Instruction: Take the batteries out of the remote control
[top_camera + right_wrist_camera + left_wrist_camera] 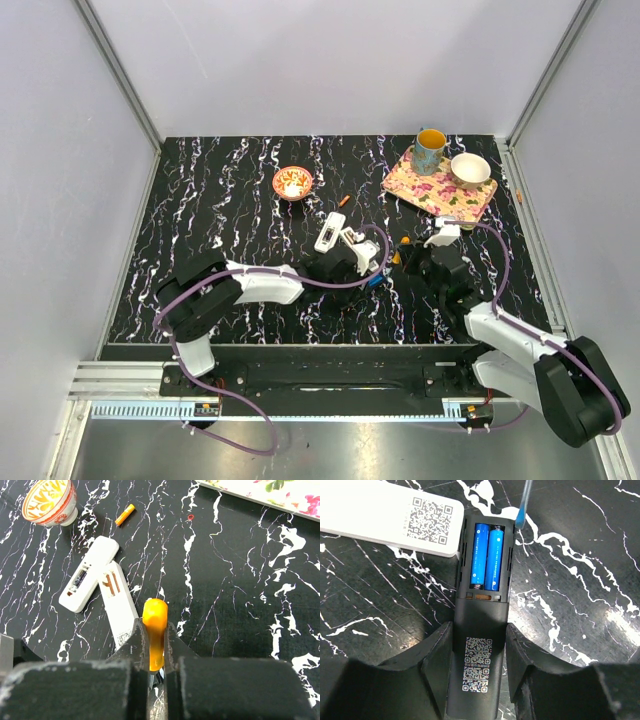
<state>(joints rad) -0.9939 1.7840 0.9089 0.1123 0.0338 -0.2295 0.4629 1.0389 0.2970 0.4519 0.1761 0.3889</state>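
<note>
1. Your left fingers are clamped on the black remote; two blue batteries sit side by side in its open bay, toward 12 o'clock.
2. Your right fingers are pressed together on an orange object.
3. An orange battery lies on the desk, at 3 o'clock from the bowl, with the opened white remote at its 7 o'clock.

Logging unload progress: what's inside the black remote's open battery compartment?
Two blue batteries lie side by side inside the black remote, which the left gripper holds. Whatever lies under them is covered.
</note>
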